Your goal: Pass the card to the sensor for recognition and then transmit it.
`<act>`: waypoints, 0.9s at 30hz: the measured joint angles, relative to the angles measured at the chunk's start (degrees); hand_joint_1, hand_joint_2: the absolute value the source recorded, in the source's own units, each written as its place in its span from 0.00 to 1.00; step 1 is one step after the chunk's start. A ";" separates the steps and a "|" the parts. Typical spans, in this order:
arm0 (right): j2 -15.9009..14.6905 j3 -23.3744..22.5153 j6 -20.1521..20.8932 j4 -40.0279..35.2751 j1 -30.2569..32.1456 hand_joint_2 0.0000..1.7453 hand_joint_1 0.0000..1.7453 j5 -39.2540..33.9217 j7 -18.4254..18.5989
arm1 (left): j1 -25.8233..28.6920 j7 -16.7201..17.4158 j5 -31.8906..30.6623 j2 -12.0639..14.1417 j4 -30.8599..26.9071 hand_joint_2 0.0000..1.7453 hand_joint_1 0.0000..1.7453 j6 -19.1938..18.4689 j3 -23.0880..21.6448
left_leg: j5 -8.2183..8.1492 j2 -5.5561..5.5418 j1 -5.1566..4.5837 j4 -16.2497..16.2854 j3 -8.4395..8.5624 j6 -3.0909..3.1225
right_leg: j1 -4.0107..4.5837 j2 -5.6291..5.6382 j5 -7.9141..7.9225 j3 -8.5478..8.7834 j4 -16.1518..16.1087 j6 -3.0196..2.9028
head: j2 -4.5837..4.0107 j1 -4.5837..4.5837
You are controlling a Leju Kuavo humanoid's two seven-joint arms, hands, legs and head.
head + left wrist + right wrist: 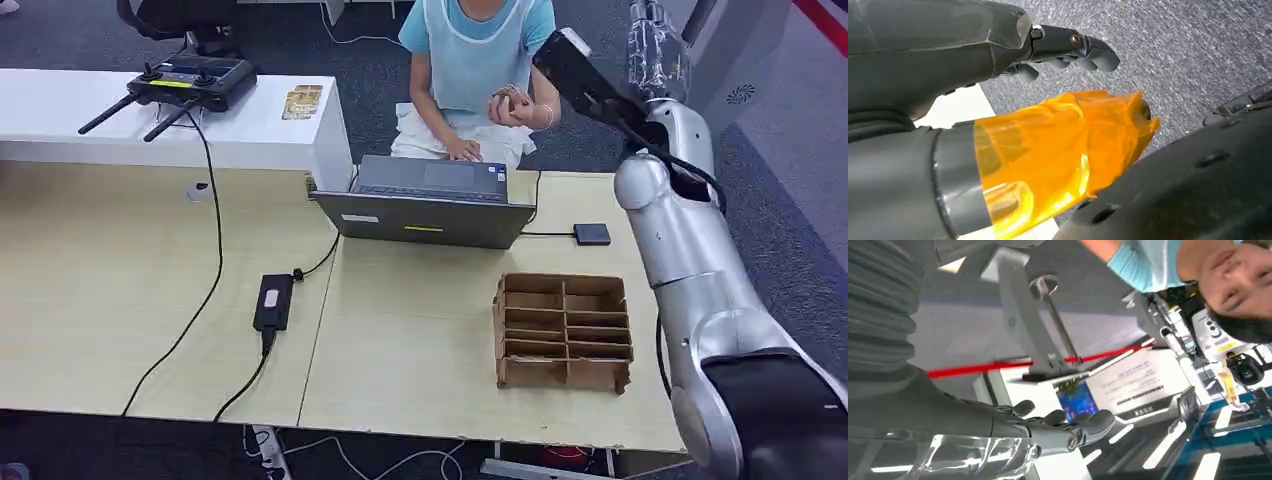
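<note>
My right arm is raised at the table's far right, and my right hand (653, 42) is up beside the person, fingers (1083, 427) stretched out with nothing in them. A person in a light blue top sits behind the laptop and holds a small brownish card-like thing (512, 98) in one hand, a little to the left of my raised forearm. The sensor (592, 234), a small black square pad on a cable, lies on the table right of the laptop. My left hand (1063, 47) hangs over grey carpet, holding nothing; its thumb (1058, 150) is wrapped in orange film.
An open grey laptop (425, 203) stands at the back centre. A brown cardboard divider box (565, 330) sits front right. A black power brick (273, 301) with cables lies mid-table. On the white side bench (60, 110) rest a remote controller (190, 80) and some cards (302, 102).
</note>
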 joint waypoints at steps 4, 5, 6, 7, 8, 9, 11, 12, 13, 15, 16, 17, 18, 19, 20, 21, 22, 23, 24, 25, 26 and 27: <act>0.94 -4.61 1.60 -5.42 3.61 1.00 0.00 -6.97 -2.82 | -0.03 0.00 1.05 -0.35 0.00 0.00 0.00 0.22 -0.04 | 0.00 -0.02 0.00 0.00 -0.01 0.00 | 0.00 -0.03 0.00 0.00 0.00 0.00 | 0.00 0.02; 1.13 -5.76 2.12 -7.00 4.37 1.00 0.00 -7.75 -3.06 | -0.03 0.00 1.18 -0.44 0.02 0.00 0.00 0.26 -0.04 | 0.00 -0.04 0.00 0.00 -0.01 0.00 | 0.00 -0.03 0.00 0.00 0.00 0.00 | 0.02 0.00; 1.33 -6.42 2.38 -8.03 5.01 1.00 0.00 -8.10 -3.14 | -0.04 0.00 1.20 -0.46 0.02 0.00 0.00 0.28 -0.04 | 0.00 -0.03 0.00 0.00 -0.01 0.00 | 0.00 -0.01 0.00 0.00 0.00 0.00 | 0.00 0.00; 1.35 -6.95 2.58 -9.03 5.57 1.00 0.00 -8.24 -3.21 | -0.05 0.00 1.31 -0.52 0.02 0.00 0.00 0.33 -0.04 | 0.00 -0.03 0.00 0.00 -0.01 0.00 | 0.00 -0.01 0.00 0.00 0.00 0.00 | 0.00 0.00; 1.44 -7.47 2.86 -9.86 6.00 1.00 0.00 -9.11 -3.43 | -0.06 0.00 1.42 -0.55 0.02 0.00 0.00 0.33 -0.07 | 0.00 -0.03 0.00 0.00 -0.01 0.00 | 0.00 -0.02 0.00 -0.01 0.00 0.00 | 0.02 0.00; 1.57 -8.17 3.43 -10.91 6.56 1.00 0.00 -11.06 -4.09 | -0.06 0.00 1.73 -0.63 0.11 0.00 0.00 0.35 -0.07 | 0.00 -0.03 0.00 0.00 0.00 0.00 | 0.00 -0.03 0.00 -0.01 0.00 0.00 | 0.00 -0.02; 1.77 -10.12 5.51 -13.89 8.37 0.00 0.00 -17.72 -5.80 | -0.05 0.00 2.44 -0.87 0.44 0.00 0.00 0.39 -0.09 | 0.00 -0.05 0.00 0.00 0.00 0.00 | 0.01 -0.06 0.00 0.00 -0.02 0.00 | 0.00 0.00; 1.84 -11.15 6.69 -15.50 9.61 0.00 0.00 -21.21 -6.45 | -0.04 0.00 2.84 -1.01 0.48 0.00 0.00 0.39 -0.11 | 0.00 -0.06 0.00 0.00 0.00 0.00 | 0.00 -0.08 0.00 -0.01 -0.03 0.00 | 0.02 -0.02; 1.83 -12.38 8.34 -17.49 11.17 0.00 0.00 -25.26 -7.25 | -0.04 0.02 3.30 -1.14 0.48 0.00 0.00 0.44 -0.11 | 0.00 -0.09 0.00 0.00 0.00 0.00 | 0.01 -0.11 -0.01 0.01 -0.04 0.00 | 0.02 0.00; 1.79 -14.68 11.31 -21.12 14.62 0.00 0.00 -31.91 -9.02 | 0.00 0.24 4.21 -1.35 0.55 0.00 0.00 0.42 -0.09 | -0.01 -0.12 0.00 0.00 -0.01 0.01 | 0.00 -0.14 -0.01 0.02 -0.06 0.00 | 0.00 0.02; 1.70 -15.80 12.48 -23.04 16.76 0.00 0.00 -34.67 -10.10 | 0.02 0.31 4.77 -1.49 0.68 0.00 0.00 0.42 -0.09 | -0.01 -0.12 0.00 0.00 -0.01 0.01 | 0.00 -0.14 -0.01 0.01 -0.10 0.01 | 0.02 -0.02; 1.40 -17.04 13.74 -25.36 19.16 0.00 0.00 -37.39 -11.44 | 0.05 0.37 5.44 -1.77 0.81 0.00 0.00 0.42 -0.09 | -0.03 -0.13 0.00 0.01 -0.02 0.04 | 0.00 -0.14 -0.01 0.01 -0.11 0.01 | 0.00 0.00; 1.05 -18.02 14.75 -27.39 21.47 0.00 0.00 -39.54 -12.43 | 0.10 0.39 5.99 -1.97 0.83 0.00 0.00 0.54 -0.09 | -0.04 -0.14 0.00 0.01 -0.02 0.06 | 0.00 -0.16 -0.02 0.02 -0.13 0.01 | 0.02 -0.02; 0.57 -19.04 15.82 -29.45 23.79 0.00 0.00 -41.53 -13.24 | 0.11 0.39 6.56 -2.19 0.90 0.00 0.00 0.72 -0.09 | -0.05 -0.17 0.00 0.01 -0.04 0.07 | 0.00 -0.19 -0.03 0.02 -0.14 0.03 | 0.00 0.00; 0.13 -19.94 16.74 -31.44 26.10 0.00 0.00 -43.17 -13.83 | 0.17 0.39 7.05 -2.38 1.00 0.00 0.00 0.87 -0.07 | -0.07 -0.21 0.00 0.00 -0.08 0.08 | 0.00 -0.21 -0.03 0.03 -0.14 0.03 | 0.00 0.00; -0.22 -20.76 17.33 -33.23 28.08 0.00 0.00 -44.25 -14.16 | 0.21 0.39 7.38 -2.60 1.11 0.00 0.00 0.96 -0.07 | -0.08 -0.19 0.00 0.00 -0.10 0.09 | -0.01 -0.20 -0.03 0.01 -0.14 0.03 | 0.02 0.00; -0.48 -21.53 17.62 -34.78 30.01 0.00 0.00 -44.67 -14.40 | 0.23 0.39 7.56 -2.80 1.31 0.00 0.00 1.05 -0.04 | -0.09 -0.15 -0.01 0.00 -0.10 0.08 | -0.02 -0.16 -0.03 0.00 -0.14 0.04 | 0.02 -0.02; -0.76 -22.05 17.79 -36.05 31.30 0.00 0.00 -44.84 -14.47 | 0.21 0.39 7.69 -2.91 1.38 0.00 0.00 1.05 -0.04 | -0.09 -0.12 -0.01 0.00 -0.10 0.08 | -0.02 -0.14 -0.03 -0.01 -0.14 0.03 | 0.02 -0.02; -1.01 -22.38 17.90 -36.96 32.20 0.00 0.00 -44.98 -14.51 | 0.21 0.39 7.76 -2.97 1.42 0.00 0.00 1.05 -0.04 | -0.09 -0.10 -0.01 0.00 -0.10 0.08 | -0.02 -0.12 -0.03 -0.02 -0.14 0.03 | 0.02 -0.02; -1.16 -22.72 18.03 -37.80 32.88 0.00 0.00 -45.00 -14.51 | 0.21 0.39 7.85 -3.02 1.46 0.00 0.00 1.05 -0.04 | -0.09 -0.08 -0.01 0.00 -0.08 0.08 | -0.02 -0.10 -0.03 -0.03 -0.14 0.03 | 0.02 -0.02; -1.29 -22.97 18.03 -38.40 33.36 0.00 0.00 -45.00 -14.51 | 0.20 0.39 7.93 -3.08 1.57 0.00 0.00 1.05 -0.04 | -0.09 -0.08 -0.01 0.00 -0.08 0.08 | -0.02 -0.10 -0.03 -0.03 -0.14 0.03 | 0.02 -0.02; -1.44 -23.16 18.01 -39.07 33.78 0.00 0.00 -45.00 -14.51 | 0.19 0.39 8.00 -3.19 1.73 0.00 0.00 1.05 -0.04 | -0.09 -0.08 -0.01 0.00 -0.07 0.08 | -0.01 -0.10 -0.02 -0.03 -0.14 0.03 | 0.00 -0.02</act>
